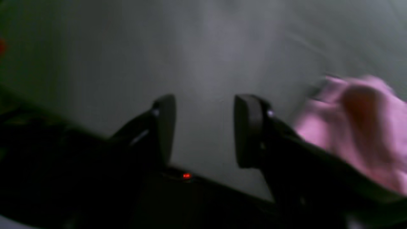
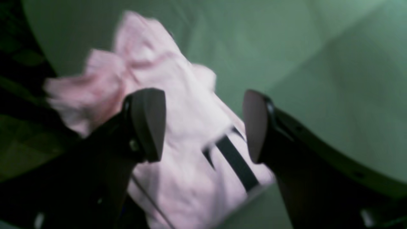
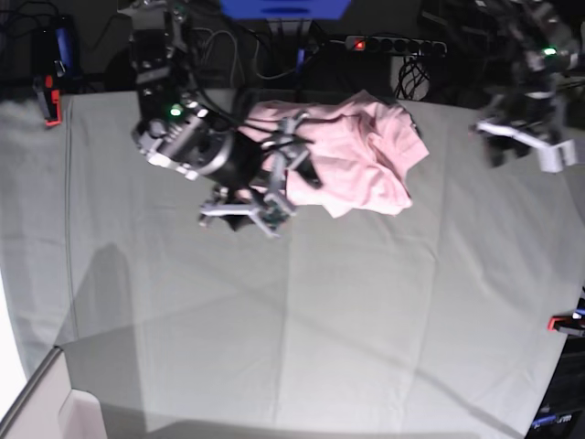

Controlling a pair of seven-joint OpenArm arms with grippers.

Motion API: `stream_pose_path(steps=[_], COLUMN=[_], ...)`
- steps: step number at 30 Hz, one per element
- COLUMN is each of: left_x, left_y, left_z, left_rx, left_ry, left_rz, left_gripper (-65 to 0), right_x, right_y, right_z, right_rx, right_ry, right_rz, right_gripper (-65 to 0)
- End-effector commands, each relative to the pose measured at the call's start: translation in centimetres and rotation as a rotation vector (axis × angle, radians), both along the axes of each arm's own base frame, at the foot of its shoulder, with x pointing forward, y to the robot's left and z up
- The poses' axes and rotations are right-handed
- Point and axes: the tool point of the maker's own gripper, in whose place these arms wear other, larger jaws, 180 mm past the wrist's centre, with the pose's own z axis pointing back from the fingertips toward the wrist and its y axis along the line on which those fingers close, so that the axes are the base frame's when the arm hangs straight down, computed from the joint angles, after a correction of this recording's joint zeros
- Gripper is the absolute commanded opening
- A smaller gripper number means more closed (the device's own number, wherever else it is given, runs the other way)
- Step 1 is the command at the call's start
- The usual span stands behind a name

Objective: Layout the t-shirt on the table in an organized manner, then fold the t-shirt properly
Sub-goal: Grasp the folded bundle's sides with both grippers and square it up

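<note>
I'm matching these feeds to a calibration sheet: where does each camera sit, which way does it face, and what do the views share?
Left wrist: behind the open left gripper, looking down at the table; the t-shirt lies off to one side.
Right wrist: behind the open right gripper, looking down onto the crumpled shirt, black lettering showing.
Base: high overhead, looking down at the whole table, both arms in view.
Shared: all three show the pink shirt and grey-green cloth.

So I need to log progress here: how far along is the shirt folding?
Nothing looks done: the pale pink cotton t-shirt lies crumpled at the far edge of the grey-green cloth table. In hand: the open right tool hovers over it; the left tool is open, empty. Spreading and folding remain.
</note>
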Motion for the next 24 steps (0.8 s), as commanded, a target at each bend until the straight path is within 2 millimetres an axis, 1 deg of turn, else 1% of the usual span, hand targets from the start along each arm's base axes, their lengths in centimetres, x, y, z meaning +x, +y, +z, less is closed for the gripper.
stream_pose_path(steps=[1,3,5,9,11,13,16,21,22,24], left_x=[0.6,1.0,1.2,1.1,0.9,0.8,1.0,1.2,1.4,1.6], left_y=[-1.4,-4.2,-6.4,-10.1,-12.2,-13.4,-14.4,-14.3,-14.4,-14.5], left_z=[1.0,1.3,1.5,2.1,2.1,2.0,2.0,2.0,1.8,0.8], left_rx=[-0.006,-0.038,-0.063,-0.106,-0.133,-0.152,-0.168,-0.167,-0.171,-0.182], left_ry=[-0.046,-0.057,-0.065,-0.074,-0.073,-0.071,-0.072,-0.075,-0.074,-0.052], left_rz=[-0.037,-0.096,-0.146,-0.230,-0.279,-0.307,-0.328,-0.322,-0.322,-0.320], left_gripper=[-32.5,-31.1,-31.0,-31.0,-30.9,-30.9,-30.9,-30.9,-30.9,-30.9], right_x=[0.8,1.1,1.3,1.1,0.6,0.3,-0.2,-0.8,-0.9,-0.9], right_y=[0.3,-0.7,-1.4,-2.6,-2.6,-2.6,-2.8,-3.1,-3.1,-3.1], right_z=[1.4,1.2,1.1,0.6,0.2,0.0,-0.4,-0.9,-1.0,-0.9], right_rx=[0.039,0.031,0.026,0.015,0.013,0.012,0.004,-0.007,-0.007,-0.008], right_ry=[-0.046,-0.043,-0.041,-0.026,-0.012,-0.004,0.008,0.022,0.023,0.023], right_rz=[-0.005,-0.032,-0.053,-0.083,-0.083,-0.083,-0.081,-0.076,-0.076,-0.076], right_gripper=[-26.6,-26.6,-26.6,-26.6,-26.6,-26.6,-26.6,-26.6,-26.6,-26.6])
